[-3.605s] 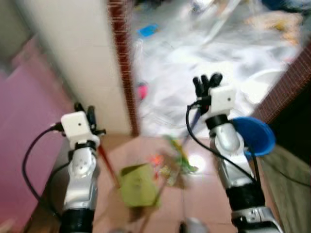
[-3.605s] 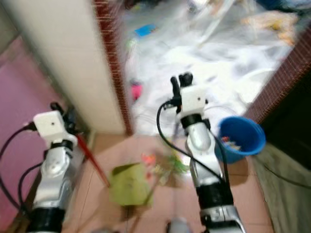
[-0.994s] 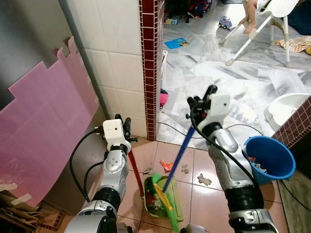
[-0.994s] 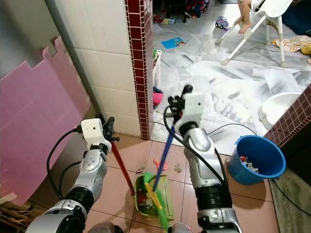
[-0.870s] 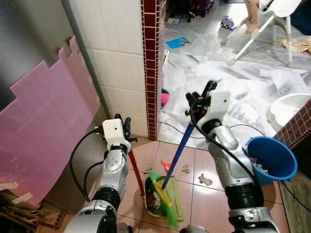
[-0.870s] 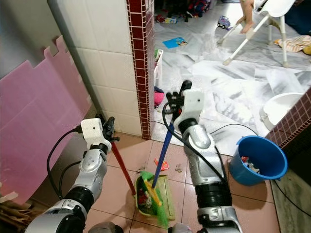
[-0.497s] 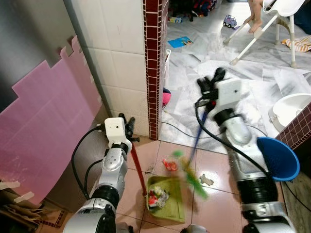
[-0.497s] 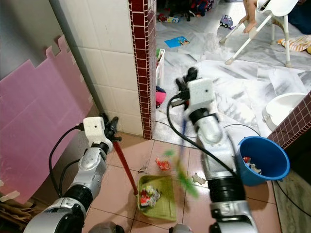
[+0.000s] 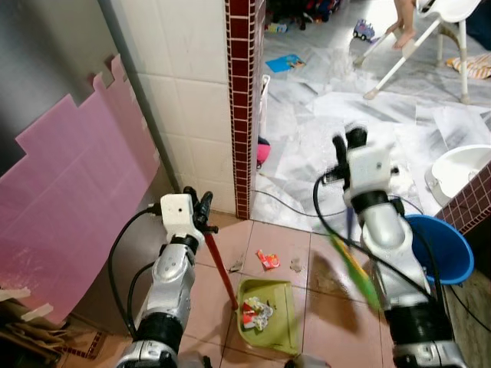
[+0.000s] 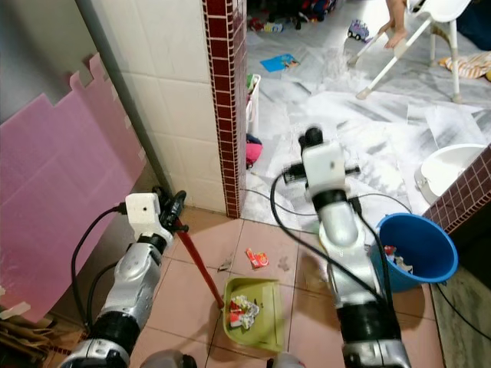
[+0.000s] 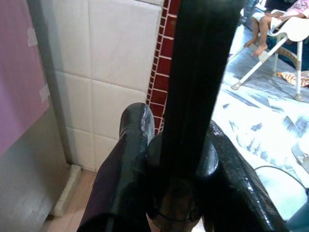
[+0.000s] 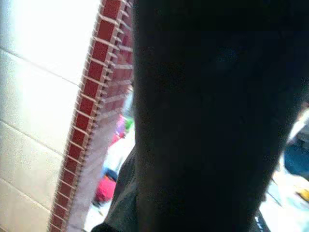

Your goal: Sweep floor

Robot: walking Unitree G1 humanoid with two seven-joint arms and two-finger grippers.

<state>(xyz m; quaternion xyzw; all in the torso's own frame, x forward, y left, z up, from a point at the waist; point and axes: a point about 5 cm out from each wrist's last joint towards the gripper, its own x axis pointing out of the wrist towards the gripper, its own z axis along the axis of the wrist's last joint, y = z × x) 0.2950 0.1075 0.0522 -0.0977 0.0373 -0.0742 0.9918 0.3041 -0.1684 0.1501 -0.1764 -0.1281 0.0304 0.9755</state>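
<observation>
**Broom raised, pan loaded, scraps left on the tiles**

The pink tiled floor (image 9: 207, 303) runs from a white-tiled wall with a dark red brick edge (image 9: 244, 100) out to a pale marble area, where a person's bare leg hangs from a white high chair (image 10: 418, 34). A blue bucket (image 10: 414, 249) stands at the robot's right.

The broom (image 9: 354, 264) — blue handle, green bristles, blurred in motion — hangs beside the right arm, its head off the floor near the bucket. The right gripper (image 9: 351, 149) is closed around the top of the handle. It looks light but long and whippy, so a grip lower down would likely steady it.

The green dustpan (image 10: 249, 310) sits flat on the tiles with litter in it. Its red stick handle (image 10: 201, 268) is clamped in the left gripper (image 10: 170, 208) — stiff, light, easy to tip.

A red wrapper (image 10: 256, 258) and small crumbs (image 9: 295, 265) lie just beyond the pan's lip.
</observation>
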